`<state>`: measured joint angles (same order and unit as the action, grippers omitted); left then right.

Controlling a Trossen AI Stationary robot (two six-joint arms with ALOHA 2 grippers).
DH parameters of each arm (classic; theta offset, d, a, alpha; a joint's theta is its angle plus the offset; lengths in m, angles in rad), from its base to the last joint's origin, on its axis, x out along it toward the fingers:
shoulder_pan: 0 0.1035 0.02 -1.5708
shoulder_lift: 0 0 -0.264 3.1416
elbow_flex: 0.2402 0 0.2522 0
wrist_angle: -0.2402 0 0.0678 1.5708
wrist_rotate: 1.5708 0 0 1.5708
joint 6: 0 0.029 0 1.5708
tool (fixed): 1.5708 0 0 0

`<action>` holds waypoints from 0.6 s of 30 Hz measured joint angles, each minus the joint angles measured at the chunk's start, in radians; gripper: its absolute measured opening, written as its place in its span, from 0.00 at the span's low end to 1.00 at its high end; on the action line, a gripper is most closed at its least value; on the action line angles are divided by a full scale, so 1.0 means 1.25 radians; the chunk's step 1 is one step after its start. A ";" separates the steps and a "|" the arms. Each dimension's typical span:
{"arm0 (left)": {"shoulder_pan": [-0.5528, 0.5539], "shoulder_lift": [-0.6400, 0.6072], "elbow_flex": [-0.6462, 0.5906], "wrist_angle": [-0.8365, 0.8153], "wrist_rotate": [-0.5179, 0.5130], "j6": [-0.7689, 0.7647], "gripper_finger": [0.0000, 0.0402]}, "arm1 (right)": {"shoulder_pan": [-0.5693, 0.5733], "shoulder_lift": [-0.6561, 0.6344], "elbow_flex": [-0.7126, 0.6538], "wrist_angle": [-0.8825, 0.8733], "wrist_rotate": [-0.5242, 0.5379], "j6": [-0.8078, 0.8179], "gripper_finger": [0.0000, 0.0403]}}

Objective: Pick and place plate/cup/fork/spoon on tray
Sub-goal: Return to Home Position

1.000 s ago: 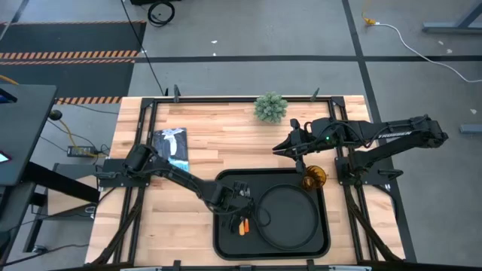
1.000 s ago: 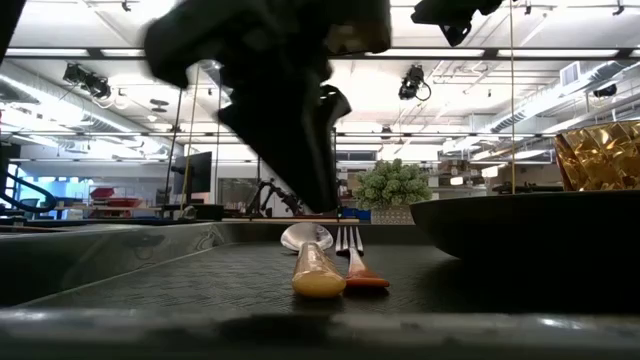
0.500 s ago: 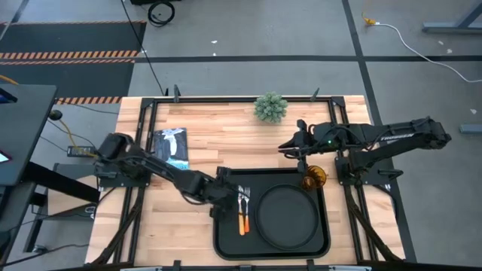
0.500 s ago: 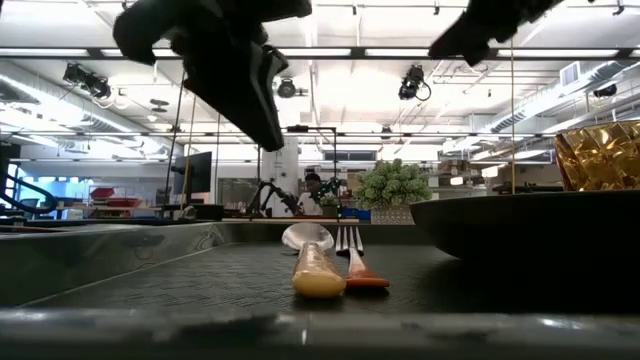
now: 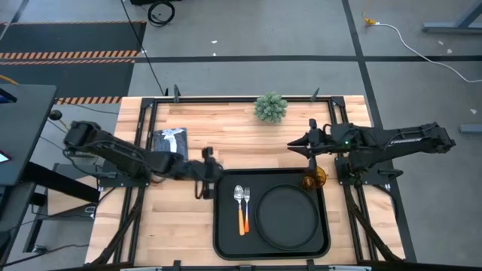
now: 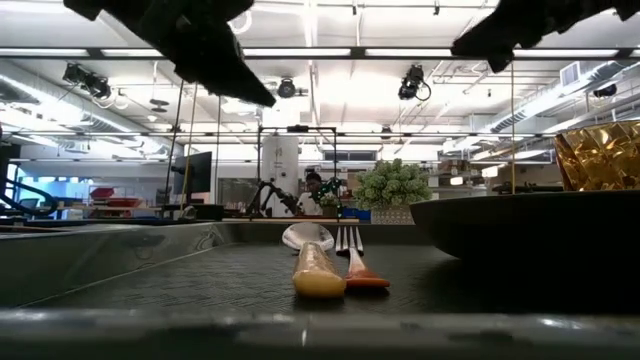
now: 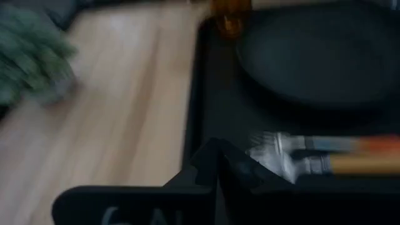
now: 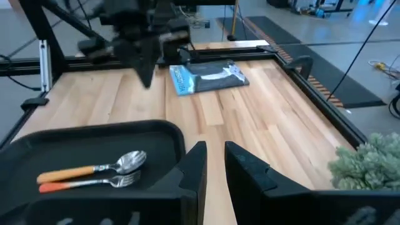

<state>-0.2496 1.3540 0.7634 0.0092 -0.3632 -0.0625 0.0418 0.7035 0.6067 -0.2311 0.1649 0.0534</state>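
Observation:
The black tray (image 5: pixel 226 241) lies at the table's near middle. On it the round black plate (image 5: pixel 286 218) sits to the right. The spoon (image 5: pixel 239 205) and fork (image 5: pixel 245 206) lie side by side to the plate's left, orange handles toward the near edge. The amber cup (image 5: pixel 314 179) stands at the tray's far right corner. My left gripper (image 5: pixel 205 172) is shut and empty above the wood just left of the tray's far left corner. My right gripper (image 5: pixel 301 145) hovers past the tray's far edge, fingers (image 8: pixel 199 164) slightly apart and empty.
A small green plant (image 5: pixel 270 107) stands at the far edge's middle. A blue and black packet (image 5: pixel 171 144) lies on the wood at the far left. Bare wood shows left of the tray and between tray and plant. A person shows far off in the room (image 6: pixel 315 185).
My left gripper has risen from over the spoon and fork and drawn back toward the table's left edge, off the tray. The spoon and fork stay lying on the tray. My right gripper has shifted a little toward the right edge.

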 joint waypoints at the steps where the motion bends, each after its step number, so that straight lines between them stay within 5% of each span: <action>1: 0.009 -0.021 -0.015 0.028 0.000 0.002 0.04 | 0.000 -0.018 -0.010 -0.004 -0.001 0.002 0.16; 18: 0.103 -0.492 -0.289 0.141 -0.032 0.033 0.04 | -0.014 -0.303 -0.129 0.019 -0.006 -0.046 0.16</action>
<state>-0.1213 0.7385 0.4021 0.1853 -0.4034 -0.0211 0.0237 0.3250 0.4454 -0.2077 0.1573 -0.0046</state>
